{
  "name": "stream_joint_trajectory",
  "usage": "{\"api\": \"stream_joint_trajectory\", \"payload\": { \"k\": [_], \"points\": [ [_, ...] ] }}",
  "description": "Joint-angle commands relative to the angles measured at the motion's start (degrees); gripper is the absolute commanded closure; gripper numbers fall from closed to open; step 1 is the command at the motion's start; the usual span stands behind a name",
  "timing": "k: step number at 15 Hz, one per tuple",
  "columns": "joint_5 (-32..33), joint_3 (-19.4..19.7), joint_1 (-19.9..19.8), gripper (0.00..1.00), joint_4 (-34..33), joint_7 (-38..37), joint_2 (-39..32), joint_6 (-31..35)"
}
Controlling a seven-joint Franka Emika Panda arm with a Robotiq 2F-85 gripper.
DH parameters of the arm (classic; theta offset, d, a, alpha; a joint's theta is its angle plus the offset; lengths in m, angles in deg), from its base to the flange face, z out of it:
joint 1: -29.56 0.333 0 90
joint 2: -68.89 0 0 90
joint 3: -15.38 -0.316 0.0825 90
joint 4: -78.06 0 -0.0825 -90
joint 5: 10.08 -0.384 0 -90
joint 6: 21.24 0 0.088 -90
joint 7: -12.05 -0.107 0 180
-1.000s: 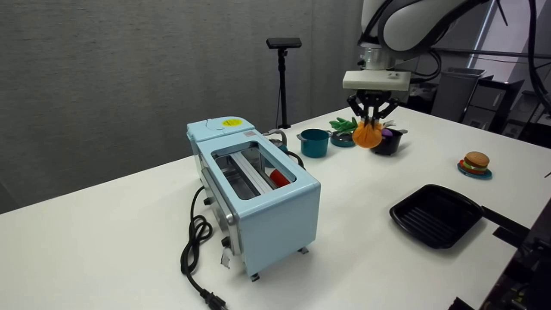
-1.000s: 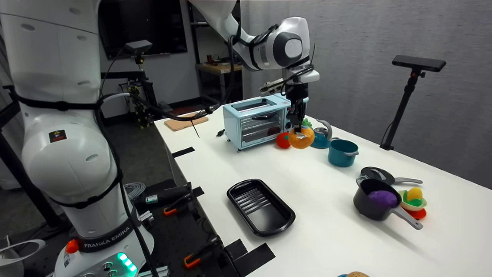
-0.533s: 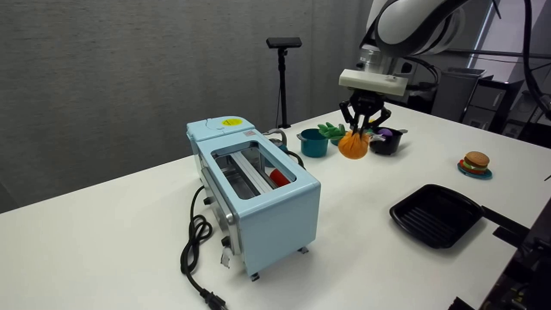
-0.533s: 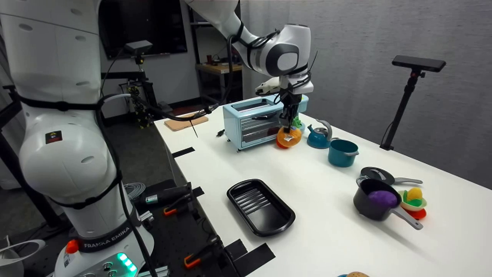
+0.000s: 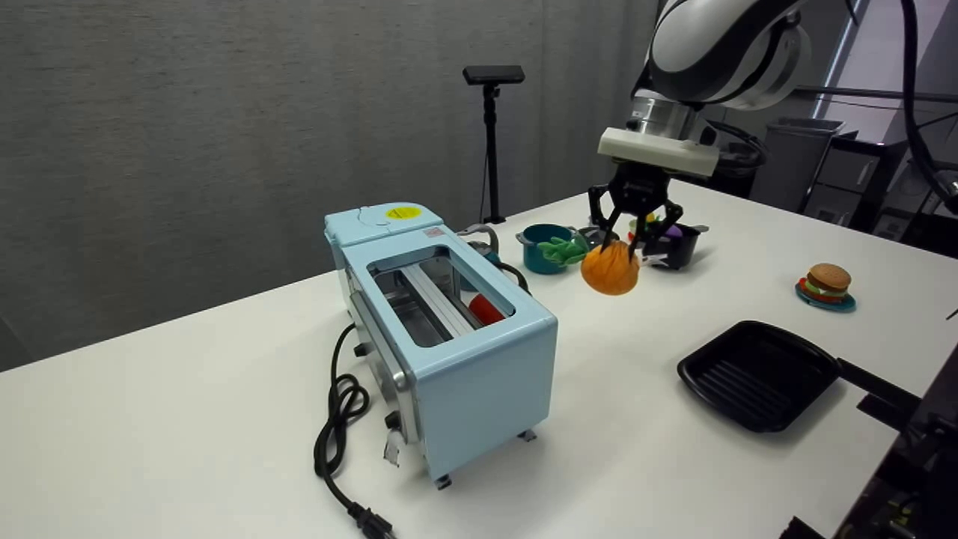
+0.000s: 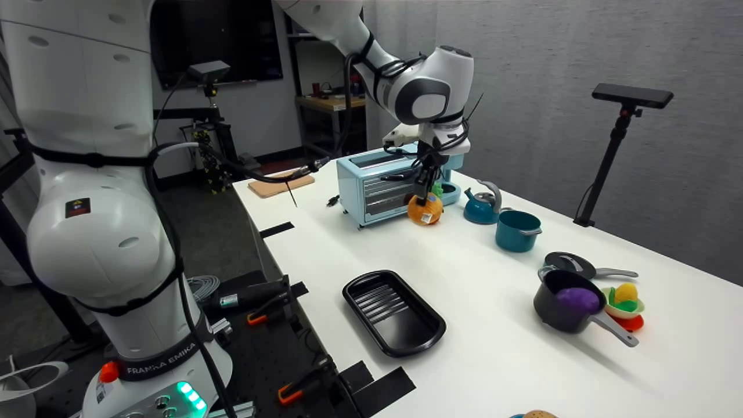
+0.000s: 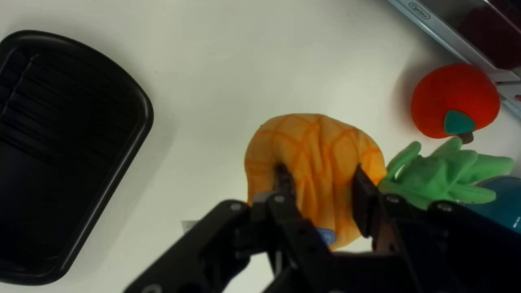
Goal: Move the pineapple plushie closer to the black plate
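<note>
- Gripper [image 7: 321, 181]: points down at the end of the arm [image 6: 380, 64], straddles the pineapple plushie [image 5: 610, 269] with fingers [image 7: 363, 203] apart, one to either side of some gathered orange fabric; cannot tell whether squeezing tight or standing loosely around it.
- Pineapple plushie: sits between the fingertips, seemingly clear of the counter [image 5: 187, 449], green leaves [image 7: 447, 173] out to one side. In the wrist view, shows between the black plate [image 6: 395, 313] and a red round toy [image 7: 452, 93], well apart from the plate.
- Black plate: lies flat on the counter, ribbed over one end, raised rim all round.
- Red round toy: rests just beside the light-blue toaster oven [image 5: 479, 412]; cannot tell if touching.
- Light-blue toaster oven: stands upright, black cord [image 5: 340, 408] looped loosely alongside.
- Blue kettle [image 6: 480, 210] and teal pot [image 6: 515, 237]: stand upright near each other, past the end of the oven.
- Burger toy [image 5: 828, 277]: rests on a small teal saucer [image 5: 847, 303], mostly cut off in an exterior view.
- Dark saucepan [image 6: 551, 310]: holds something purple [image 6: 579, 299], just beside a dark pan [image 6: 566, 262] with a grey handle.
- Pale bowl [image 6: 638, 309]: holds a yellow piece [image 6: 626, 292], near the saucepan.
- Beyond the counter: camera on a black stand [image 5: 490, 150], in front of a grey curtain [image 5: 247, 150].
</note>
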Motion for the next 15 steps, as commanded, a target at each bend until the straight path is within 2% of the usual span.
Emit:
{"api": "stream_joint_trajectory", "payload": {
  "k": [1,4,5,15],
  "points": [
    [-0.1,-0.4,-0.7,0.31,1.1,3.6,0.9,-0.7],
    [1.1,-0.2,-0.3,0.07,1.4,5.2,1.2,-0.4],
    [1.2,-0.2,-0.3,0.01,1.5,5.6,1.2,-0.3],
    [1.1,-0.1,-0.1,0.0,0.6,7.1,0.0,-0.4]
  ]
}}
